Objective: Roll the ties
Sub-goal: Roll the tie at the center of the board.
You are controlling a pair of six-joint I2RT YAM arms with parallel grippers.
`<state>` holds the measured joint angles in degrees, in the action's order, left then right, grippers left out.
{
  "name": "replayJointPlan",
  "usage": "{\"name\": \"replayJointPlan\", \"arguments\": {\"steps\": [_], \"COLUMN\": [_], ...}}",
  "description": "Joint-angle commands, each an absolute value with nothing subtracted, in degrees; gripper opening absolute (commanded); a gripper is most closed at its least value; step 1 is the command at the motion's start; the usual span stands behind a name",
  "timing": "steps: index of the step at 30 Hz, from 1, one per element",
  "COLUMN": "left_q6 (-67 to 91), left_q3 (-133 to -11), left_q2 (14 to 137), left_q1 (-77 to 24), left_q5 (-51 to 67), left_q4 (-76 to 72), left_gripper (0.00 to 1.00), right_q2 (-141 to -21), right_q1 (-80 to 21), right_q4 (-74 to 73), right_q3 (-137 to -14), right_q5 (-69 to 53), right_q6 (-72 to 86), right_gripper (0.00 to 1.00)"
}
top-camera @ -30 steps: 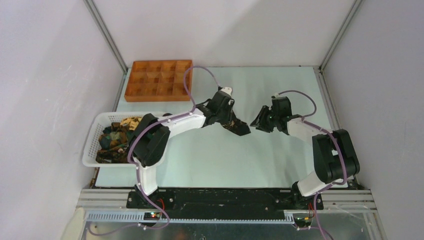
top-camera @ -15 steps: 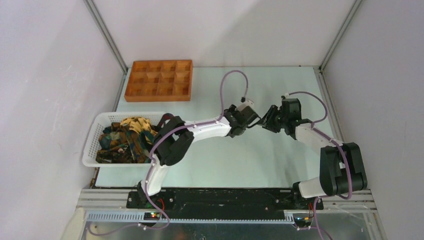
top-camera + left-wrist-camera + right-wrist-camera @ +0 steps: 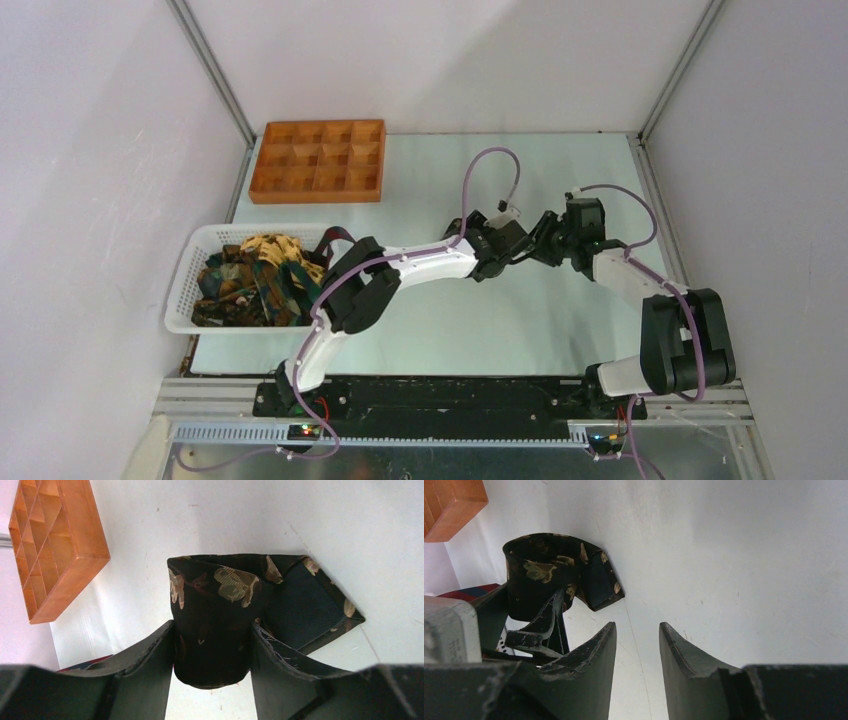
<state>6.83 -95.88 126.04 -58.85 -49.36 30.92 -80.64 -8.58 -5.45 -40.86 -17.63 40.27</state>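
A rolled tie point(image 3: 215, 615), dark with gold leaf print, stands on end on the white table, and its pointed tail lies flat to the right. My left gripper point(image 3: 212, 626) is opening around the roll, one finger against each side. The right wrist view has the same roll point(image 3: 544, 575) at upper left, with the left fingers point(image 3: 539, 630) around it. My right gripper point(image 3: 638, 625) stands open just right of it, holding nothing. In the top view, the left gripper point(image 3: 512, 246) and right gripper point(image 3: 545, 246) meet at centre right. More ties point(image 3: 250, 275) are heaped in the basket.
A white mesh basket point(image 3: 185, 285) sits at the left edge of the table. An orange compartment tray point(image 3: 318, 160) lies at the back left. The left arm stretches across the middle, its purple cable looping above.
The left arm has swung to the right around the rolled tie, up to the right gripper. The right gripper has drawn back slightly to the right. The left jaws look a little wider.
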Motion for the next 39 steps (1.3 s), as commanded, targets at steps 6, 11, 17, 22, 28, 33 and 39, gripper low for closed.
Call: {"name": "replayJointPlan", "arguments": {"steps": [6,11,17,22,28,33,39], "left_q6": [6.8,7.2,8.0,8.9,10.2,10.6,12.6], "left_q3": [-102.6,-103.0,-102.7,-102.5,-102.6,-102.2,-100.8], "left_q2": [126.6,126.7,126.1,125.3,123.1,119.5,114.8], "left_q1": [-61.4,-61.7,-61.7,-61.7,-61.7,-61.3,-60.0], "left_q5": [-49.1,-48.2,-47.7,-45.6,-43.9,-41.5,-37.8], "left_q4": [34.0,34.1,34.5,33.9,34.1,32.6,32.0], "left_gripper": [0.63,0.63,0.63,0.63,0.63,0.64,0.64], "right_q2": [-77.8,-77.4,-77.3,-77.3,-77.0,-77.2,-77.0], "right_q1": [-7.9,-7.8,-7.7,-7.6,-7.6,-7.6,-7.5], "right_q4": [-5.8,-6.4,-6.5,-6.4,-6.6,-5.3,-4.9], "right_q3": [-40.5,-40.5,-40.5,-40.5,-40.5,-40.5,-40.5], "right_q5": [-17.1,-17.0,-17.0,-17.1,-16.5,-16.9,-17.3], "right_q6": [39.3,39.0,39.1,39.2,38.5,38.4,38.7], "right_gripper": [0.40,0.41,0.40,0.39,0.41,0.43,0.45]}}
